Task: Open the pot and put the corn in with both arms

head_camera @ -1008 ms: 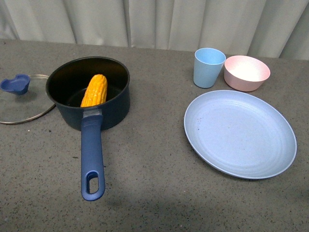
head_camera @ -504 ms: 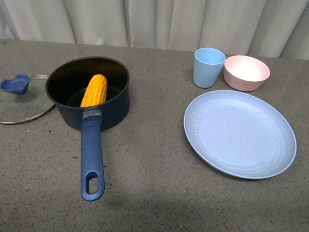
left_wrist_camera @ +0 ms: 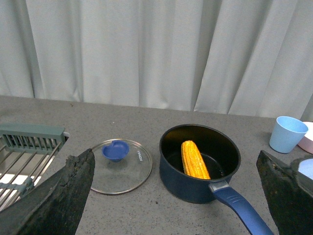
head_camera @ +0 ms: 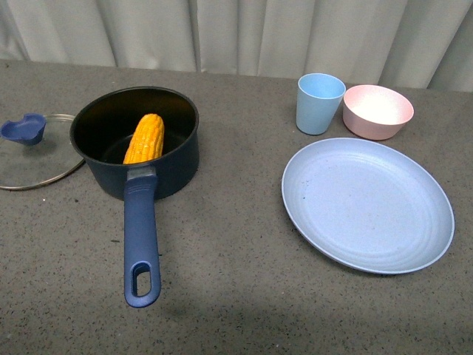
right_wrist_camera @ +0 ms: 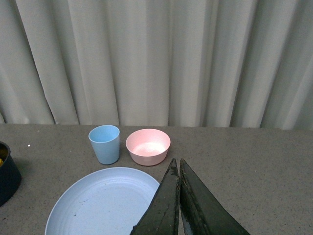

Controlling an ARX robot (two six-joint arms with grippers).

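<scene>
The navy pot (head_camera: 168, 159) stands open on the grey table, its long blue handle (head_camera: 140, 237) pointing toward me. The yellow corn (head_camera: 145, 138) lies inside it, leaning on the wall. The glass lid (head_camera: 31, 159) with its blue knob (head_camera: 24, 129) lies flat on the table left of the pot. No arm shows in the front view. In the left wrist view the pot (left_wrist_camera: 195, 186), the corn (left_wrist_camera: 194, 159) and the lid (left_wrist_camera: 121, 165) lie ahead of my left gripper (left_wrist_camera: 176, 193), which is wide open and empty. My right gripper (right_wrist_camera: 178, 169) is shut and empty, above the table.
A large light blue plate (head_camera: 367, 203) lies right of the pot, with a light blue cup (head_camera: 319, 103) and a pink bowl (head_camera: 377, 111) behind it. A grey dish rack (left_wrist_camera: 24, 147) sits at the table's left. Curtains hang behind the table.
</scene>
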